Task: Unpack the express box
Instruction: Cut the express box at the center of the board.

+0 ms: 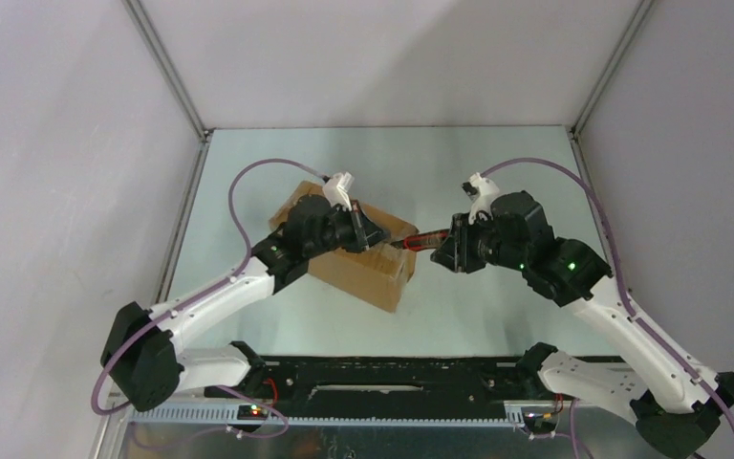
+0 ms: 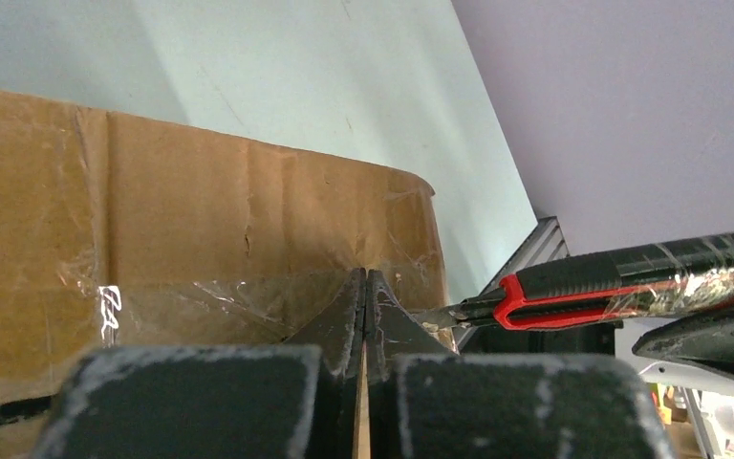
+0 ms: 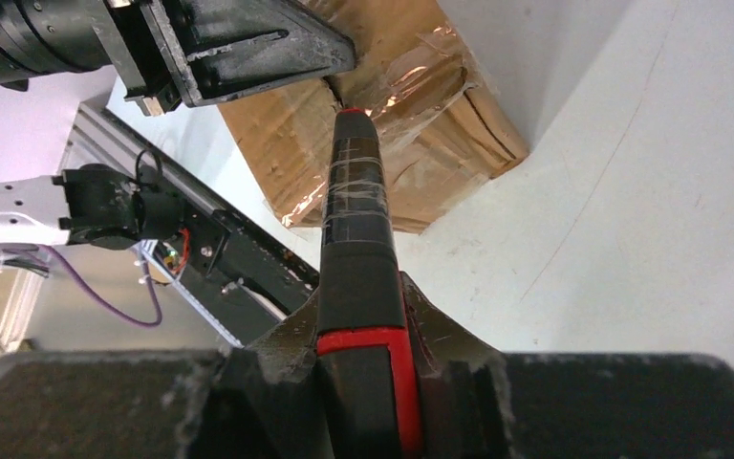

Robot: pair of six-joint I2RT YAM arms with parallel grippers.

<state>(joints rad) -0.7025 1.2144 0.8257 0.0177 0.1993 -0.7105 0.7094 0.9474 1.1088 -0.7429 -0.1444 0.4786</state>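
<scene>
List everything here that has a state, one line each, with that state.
express box: closed, flap seam taped over.
utility knife: blade out, tip at the box's end edge.
left gripper: shut, tips down at the box's taped top.
right gripper: shut on the utility knife's handle.

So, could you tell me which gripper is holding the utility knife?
The right gripper: it clamps the red-and-black utility knife, blade tip at the express box. The left gripper is shut and empty, at the box's taped top.
</scene>
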